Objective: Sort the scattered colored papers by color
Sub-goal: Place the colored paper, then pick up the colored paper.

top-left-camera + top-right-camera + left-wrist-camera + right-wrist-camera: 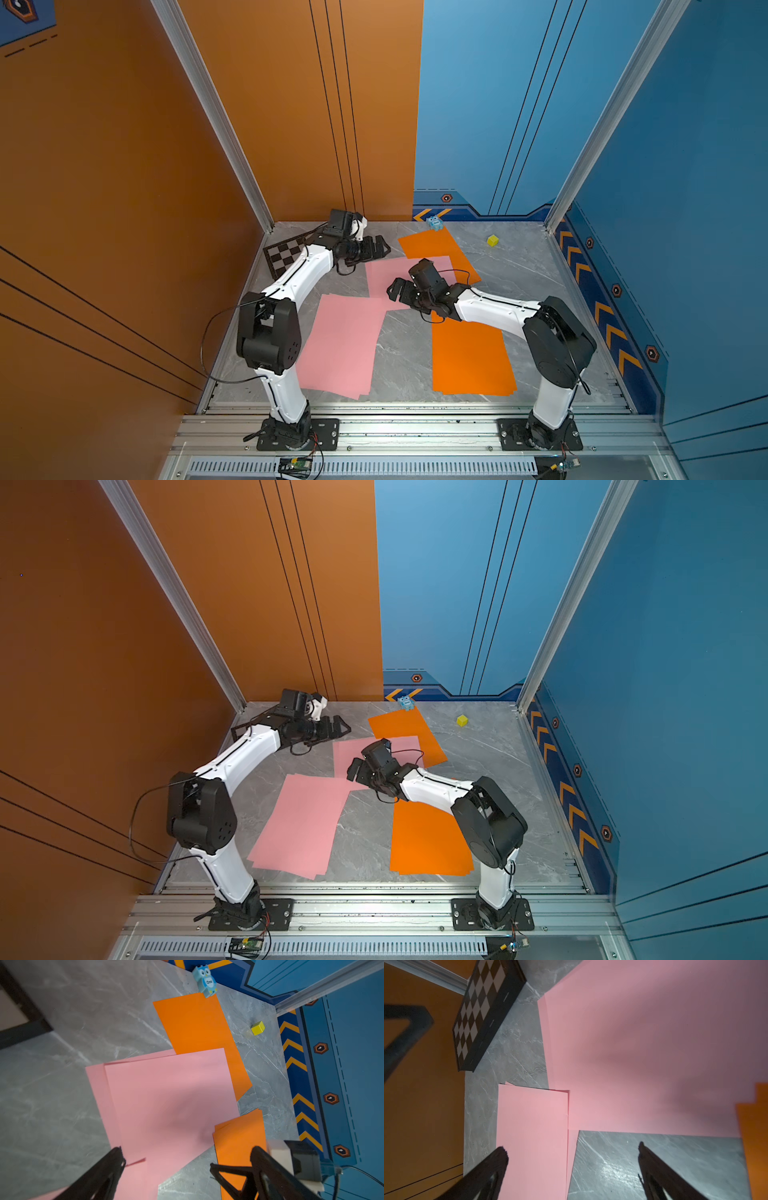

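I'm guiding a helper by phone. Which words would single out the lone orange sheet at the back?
Look where the back wall turns from orange to blue. Just below lies one orange sheet, a small blue owl toy at its far corner. Unlike the orange pile near the front, it is partly covered by a pink sheet.

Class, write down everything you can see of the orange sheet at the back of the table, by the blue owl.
The orange sheet is plain, bright, thin and rectangular, paper by its look. It lies flat on the grey marbled table, skewed to its edges. A pink sheet covers its near part. The blue owl figure stands at its far corner, seemingly touching it.
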### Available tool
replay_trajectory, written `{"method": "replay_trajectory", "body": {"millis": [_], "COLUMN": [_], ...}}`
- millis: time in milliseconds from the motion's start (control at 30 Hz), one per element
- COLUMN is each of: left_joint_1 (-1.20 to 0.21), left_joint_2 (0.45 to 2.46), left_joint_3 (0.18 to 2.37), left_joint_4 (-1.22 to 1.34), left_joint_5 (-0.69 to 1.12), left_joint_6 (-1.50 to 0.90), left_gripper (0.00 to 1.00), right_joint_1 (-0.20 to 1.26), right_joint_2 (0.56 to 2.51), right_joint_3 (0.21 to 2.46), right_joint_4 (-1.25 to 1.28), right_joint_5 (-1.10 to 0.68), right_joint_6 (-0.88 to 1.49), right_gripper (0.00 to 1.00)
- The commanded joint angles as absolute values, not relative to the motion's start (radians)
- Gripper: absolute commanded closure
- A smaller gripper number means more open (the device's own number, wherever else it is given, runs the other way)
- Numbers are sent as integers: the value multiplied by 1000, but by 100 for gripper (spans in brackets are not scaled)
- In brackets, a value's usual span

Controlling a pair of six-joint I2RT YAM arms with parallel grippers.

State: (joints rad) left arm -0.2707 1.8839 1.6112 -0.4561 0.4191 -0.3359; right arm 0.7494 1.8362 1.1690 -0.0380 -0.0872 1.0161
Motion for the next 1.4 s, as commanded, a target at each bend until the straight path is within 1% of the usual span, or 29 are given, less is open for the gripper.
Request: {"method": "replay_trajectory", "body": {"millis": [0,200,333,467,733,1200,1367], "left_joint_1": [-278,-276,-288,-290,-293,-290,-290], "left_joint_2": [1981,2196,2308,2378,2454,2510,2507], "left_joint_3": [1725,1900,1984,2036,2071,2062,2046], "left_joint_4": [-462,-465,-471,-471,-472,-489,-489], "left_joint_5": [433,496,498,485,500,552,570], "left_joint_6": [-161,-164,-154,-153,-155,-157,-167], "left_gripper": [2,2,2,2,2,2,2], "right_joint_1": [732,709,709,709,712,709,693], "right_joint_2": [1799,1796,1815,1824,1836,1958,1968], "right_joint_3": [1093,998,978,963,912,953,959], "right_joint_4": [60,211,253,253,300,336,373], "right_joint_5": [-108,-70,-40,-6,29,58,79], "right_joint_6": [1174,1329,1410,1471,1609,1691,1683], "right_gripper": [0,4,6,6,7,7,6]}}
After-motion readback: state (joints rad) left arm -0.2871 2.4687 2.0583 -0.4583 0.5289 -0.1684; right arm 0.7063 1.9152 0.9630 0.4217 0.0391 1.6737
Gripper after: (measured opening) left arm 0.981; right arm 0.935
